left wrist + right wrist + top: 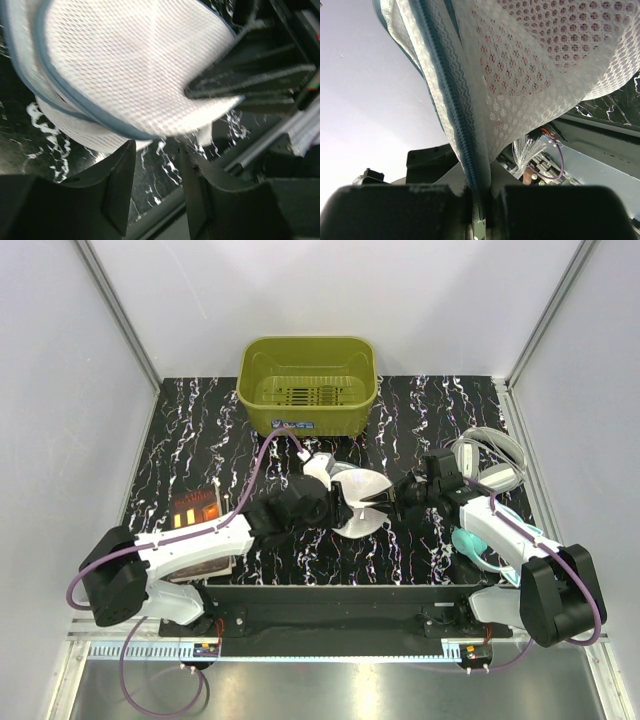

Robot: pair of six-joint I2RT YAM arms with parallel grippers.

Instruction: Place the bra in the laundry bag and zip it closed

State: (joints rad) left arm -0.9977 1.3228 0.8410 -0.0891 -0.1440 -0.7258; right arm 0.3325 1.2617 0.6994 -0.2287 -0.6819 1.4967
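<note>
The laundry bag (pixel 362 490), a white round mesh pouch with a blue-grey zipper rim, is held off the table at the centre. My right gripper (pixel 392 502) is shut on its zipper rim, which runs down between the jaws in the right wrist view (pixel 480 195). The red bra (pixel 512 75) shows faintly through the bag's mesh (pixel 560 45), inside it. My left gripper (pixel 338 502) is open and empty. In the left wrist view (pixel 156 147) its fingertips sit just below the bag (pixel 135 65), with bare table between them. The right fingers (pixel 250 75) clamp the bag's right-hand rim.
An olive-green basket (pixel 308 385) stands at the back centre. A white bowl-like item with a grey rim (pixel 490 465) and a teal rounded item (pixel 480 545) lie at the right by the right arm. A dark box (pixel 195 512) lies at the left.
</note>
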